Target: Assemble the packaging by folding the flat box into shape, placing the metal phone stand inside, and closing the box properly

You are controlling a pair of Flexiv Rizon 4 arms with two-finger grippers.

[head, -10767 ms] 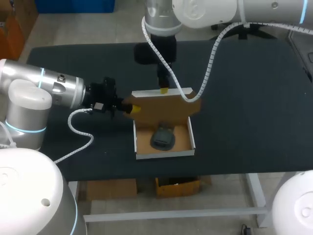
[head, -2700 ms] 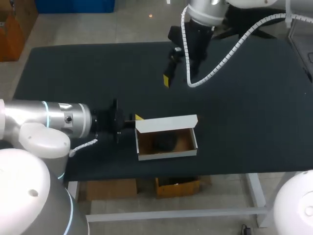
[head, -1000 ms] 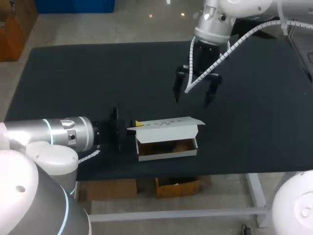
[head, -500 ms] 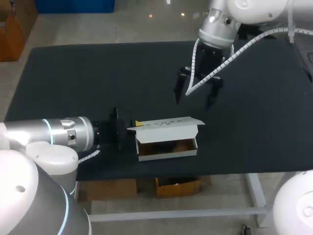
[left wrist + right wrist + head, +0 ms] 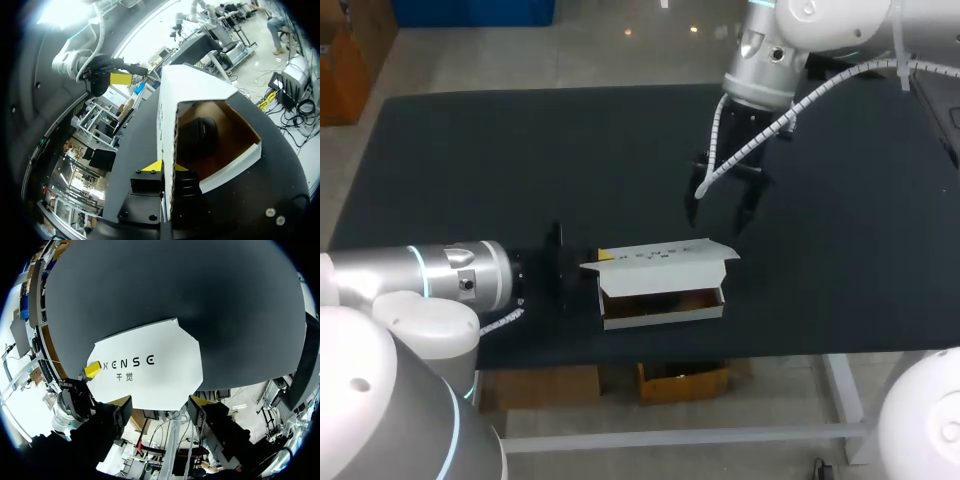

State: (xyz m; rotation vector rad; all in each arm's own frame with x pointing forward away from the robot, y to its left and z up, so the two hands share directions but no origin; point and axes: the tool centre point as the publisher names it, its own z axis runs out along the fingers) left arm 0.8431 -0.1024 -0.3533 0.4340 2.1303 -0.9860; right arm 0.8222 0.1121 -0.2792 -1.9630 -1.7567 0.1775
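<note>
— Where was the box when you paused?

— The box [image 5: 660, 303] sat on the table [image 5: 470, 160], near its front edge. Its white lid [image 5: 160, 342] was folded only partway down over the top, and the front stood open beneath it.

— And the phone stand?

— Inside. Through the left wrist camera I saw the phone stand [image 5: 197, 136] as a dark shape on the brown floor of the box, under the lid.

— What were the pincers doing?

— My left pincer [image 5: 166, 168] came in low from the box's side and was pinched narrow on the box. A cardboard edge ran between its two yellow tips [image 5: 151, 166], one on each face. My right pincer [image 5: 716, 224] hung above the table on the far side of the box, apart from it. It pointed down, spread wide and held nothing. From its own wrist camera I looked straight down onto the lid.
</note>
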